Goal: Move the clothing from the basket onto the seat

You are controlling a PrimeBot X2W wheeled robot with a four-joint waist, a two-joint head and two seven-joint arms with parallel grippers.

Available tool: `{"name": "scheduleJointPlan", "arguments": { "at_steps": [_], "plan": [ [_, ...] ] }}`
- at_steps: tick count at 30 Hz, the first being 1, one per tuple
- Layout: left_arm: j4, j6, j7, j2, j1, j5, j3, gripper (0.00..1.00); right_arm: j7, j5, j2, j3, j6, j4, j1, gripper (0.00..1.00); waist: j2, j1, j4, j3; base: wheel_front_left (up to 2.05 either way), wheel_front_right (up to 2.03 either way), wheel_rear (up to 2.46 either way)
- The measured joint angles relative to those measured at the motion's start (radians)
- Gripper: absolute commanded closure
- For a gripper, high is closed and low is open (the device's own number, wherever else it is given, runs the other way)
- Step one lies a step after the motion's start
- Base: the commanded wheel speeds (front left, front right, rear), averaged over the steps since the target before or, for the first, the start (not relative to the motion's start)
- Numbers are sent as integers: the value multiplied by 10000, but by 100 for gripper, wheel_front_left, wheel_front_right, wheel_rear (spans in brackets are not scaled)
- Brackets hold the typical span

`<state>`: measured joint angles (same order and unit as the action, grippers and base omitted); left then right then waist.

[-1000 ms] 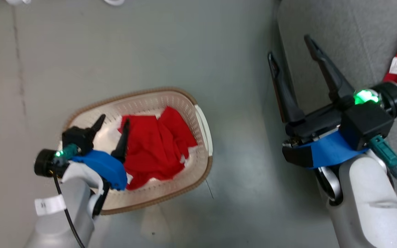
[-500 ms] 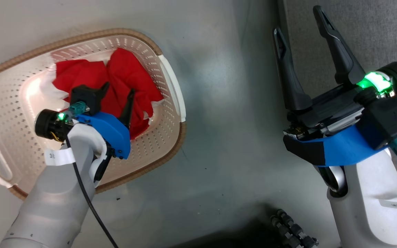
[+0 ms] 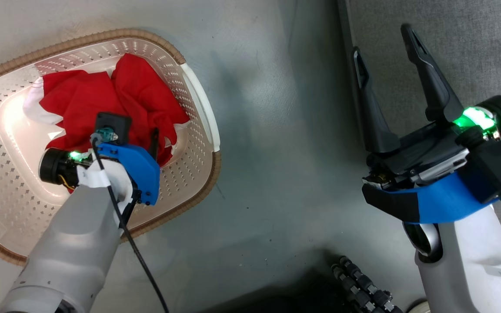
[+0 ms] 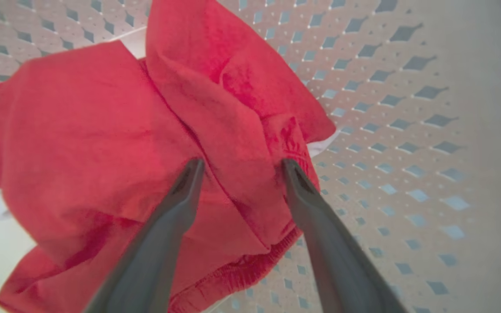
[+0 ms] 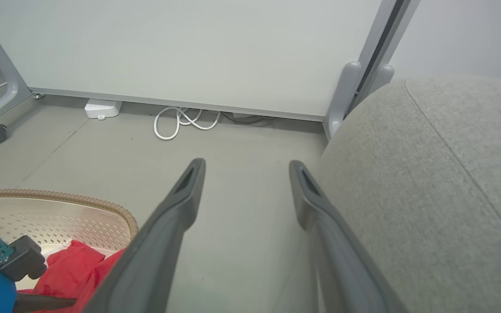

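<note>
Clothing (image 3: 81, 98) in basket (image 3: 187, 167) — left jaws wide astride it

I see: clothing (image 3: 81, 98) bright red, white edges. basket (image 3: 185, 161) cream, diamond-hole pattern, brown woven rim (image 3: 210, 176). seat (image 3: 463, 39) plain grey fabric. floor (image 3: 276, 130) dull grey. left gripper (image 4: 242, 164) and right gripper (image 3: 382, 41): dark fingers (image 3: 373, 119), blue brackets (image 3: 139, 167), green lights (image 3: 472, 117).

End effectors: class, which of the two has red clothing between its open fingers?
The left end effector, inside the basket, straddles a fold of the clothing. The right end effector hangs open beside the seat, holding nothing.
</note>
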<state>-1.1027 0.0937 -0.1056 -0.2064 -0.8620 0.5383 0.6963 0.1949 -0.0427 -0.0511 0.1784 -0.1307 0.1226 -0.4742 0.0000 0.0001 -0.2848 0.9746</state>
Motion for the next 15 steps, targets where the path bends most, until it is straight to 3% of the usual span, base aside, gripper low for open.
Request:
{"name": "scheduleJointPlan", "arguments": {
  "at_steps": [7, 8, 9, 10, 15],
  "plan": [
    [-817, 58, 251, 387, -356, 79, 132, 0, -46, -36, 0, -134, 0, 255, 349, 0, 0, -1, -60, 3, 0, 0, 0],
    [-905, 56, 253, 443, -407, 79, 159, 9, -50, -44, 0, -150, 0, 280, 386, 0, 0, 0, -58, 1, 0, 0, 0],
    [-980, 52, 284, 499, -457, 77, 178, 89, -59, -46, 0, -151, 0, 301, 430, 0, 0, 0, -53, 3, 0, 0, 0],
    [-1053, 48, 328, 545, -510, 79, 194, 100, -59, -46, 0, -151, 0, 320, 472, 0, 0, -1, -50, 6, 0, 0, 0],
    [-1275, 79, 345, 658, -673, 165, 224, 100, -81, -94, 0, -161, 0, 362, 509, 0, 0, -1, -32, 9, 0, 0, 0]
  ]
}}
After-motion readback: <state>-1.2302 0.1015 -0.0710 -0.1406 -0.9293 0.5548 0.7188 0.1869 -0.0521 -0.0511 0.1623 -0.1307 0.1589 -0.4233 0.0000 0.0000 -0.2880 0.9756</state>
